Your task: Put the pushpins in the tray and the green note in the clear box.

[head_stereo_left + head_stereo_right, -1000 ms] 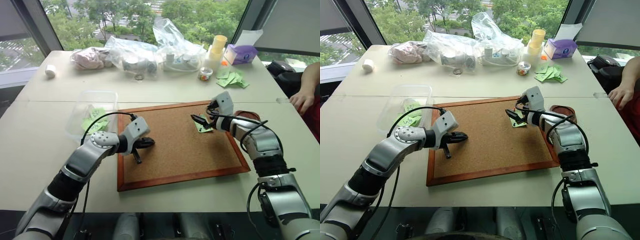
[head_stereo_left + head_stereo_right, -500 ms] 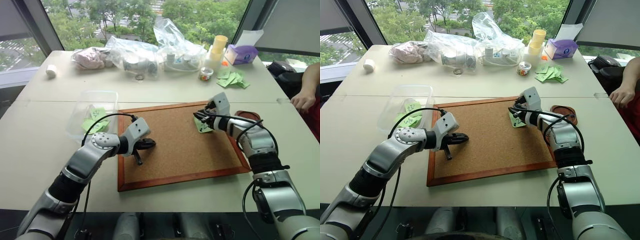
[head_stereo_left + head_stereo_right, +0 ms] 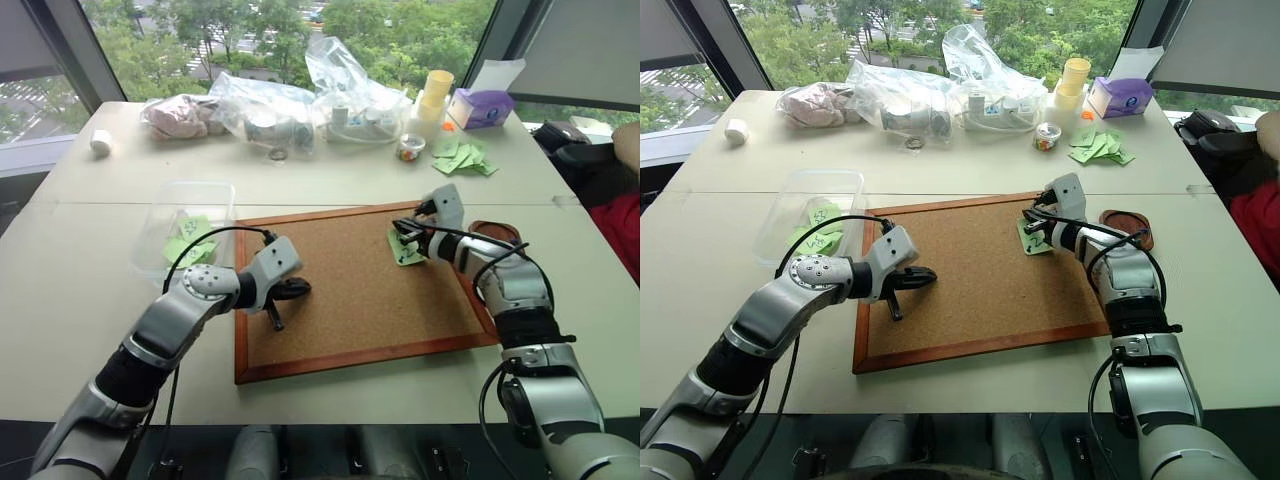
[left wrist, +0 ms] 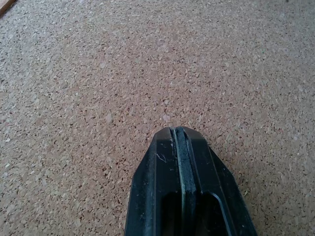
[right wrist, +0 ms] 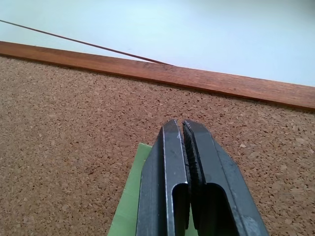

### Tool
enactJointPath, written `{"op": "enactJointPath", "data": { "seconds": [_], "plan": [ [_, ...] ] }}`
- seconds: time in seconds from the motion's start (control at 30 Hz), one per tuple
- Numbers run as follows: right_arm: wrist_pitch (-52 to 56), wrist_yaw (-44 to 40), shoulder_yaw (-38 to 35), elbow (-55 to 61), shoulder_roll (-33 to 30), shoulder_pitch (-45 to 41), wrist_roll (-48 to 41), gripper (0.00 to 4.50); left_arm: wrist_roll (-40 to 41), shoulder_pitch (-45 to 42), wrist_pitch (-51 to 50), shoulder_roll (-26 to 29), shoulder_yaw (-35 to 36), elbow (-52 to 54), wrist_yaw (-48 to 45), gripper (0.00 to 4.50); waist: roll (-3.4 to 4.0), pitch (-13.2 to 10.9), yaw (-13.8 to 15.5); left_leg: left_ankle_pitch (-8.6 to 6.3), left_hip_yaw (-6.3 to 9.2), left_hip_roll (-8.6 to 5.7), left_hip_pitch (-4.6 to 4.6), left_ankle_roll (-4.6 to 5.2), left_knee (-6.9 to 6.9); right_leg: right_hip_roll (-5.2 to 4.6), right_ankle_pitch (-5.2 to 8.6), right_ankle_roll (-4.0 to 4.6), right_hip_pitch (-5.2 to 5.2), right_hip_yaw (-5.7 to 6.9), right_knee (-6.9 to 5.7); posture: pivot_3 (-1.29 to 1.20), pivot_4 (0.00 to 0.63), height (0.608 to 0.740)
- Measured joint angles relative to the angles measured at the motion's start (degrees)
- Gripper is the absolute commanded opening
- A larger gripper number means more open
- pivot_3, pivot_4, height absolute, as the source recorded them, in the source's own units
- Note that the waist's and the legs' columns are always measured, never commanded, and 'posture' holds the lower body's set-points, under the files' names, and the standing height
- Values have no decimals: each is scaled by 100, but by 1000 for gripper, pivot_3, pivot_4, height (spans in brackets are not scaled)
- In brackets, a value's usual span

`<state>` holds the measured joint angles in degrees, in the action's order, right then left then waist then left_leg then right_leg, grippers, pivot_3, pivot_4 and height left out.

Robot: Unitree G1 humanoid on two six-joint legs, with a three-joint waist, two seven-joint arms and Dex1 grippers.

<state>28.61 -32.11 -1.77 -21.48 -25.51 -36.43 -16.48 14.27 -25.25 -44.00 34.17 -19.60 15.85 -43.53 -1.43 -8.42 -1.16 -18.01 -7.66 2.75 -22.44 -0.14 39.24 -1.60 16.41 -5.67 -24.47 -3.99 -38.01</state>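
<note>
Corkboard (image 3: 350, 290) on table: right pincer (image 3: 400, 228) closed over green note (image 3: 404, 250); left pincer (image 3: 285, 300) closed, empty.

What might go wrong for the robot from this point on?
The right gripper is shut just above the green note on the corkboard. Whether it holds a pushpin is hidden; it may have closed on nothing, leaving the note pinned. The tray is small with a low rim, so a tiny pin could miss. The clear box lies far across the board, so the note could slip on the way.

Office — corkboard (image 3: 360, 290) (window-side table (image 3: 80, 260))
</note>
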Motion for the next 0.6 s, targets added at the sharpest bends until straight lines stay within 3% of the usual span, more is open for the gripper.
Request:
{"op": "enactJointPath", "data": {
  "seconds": [0.47,0.6],
  "plan": [
    [-140,376,-630,421,-73,104,-59,17,-48,-43,-118,120,-2,43,-174,0,12,7,-92,1,2,3,4,-2,-2,1,0,0,2,0,-4,0,150,738],
    [34,805,-1113,643,-792,429,94,17,-62,-50,192,293,-20,-57,-519,0,13,6,-70,1,1,-1,2,-1,-3,-5,1,1,2,0,2,0,150,738]
  ]
}}
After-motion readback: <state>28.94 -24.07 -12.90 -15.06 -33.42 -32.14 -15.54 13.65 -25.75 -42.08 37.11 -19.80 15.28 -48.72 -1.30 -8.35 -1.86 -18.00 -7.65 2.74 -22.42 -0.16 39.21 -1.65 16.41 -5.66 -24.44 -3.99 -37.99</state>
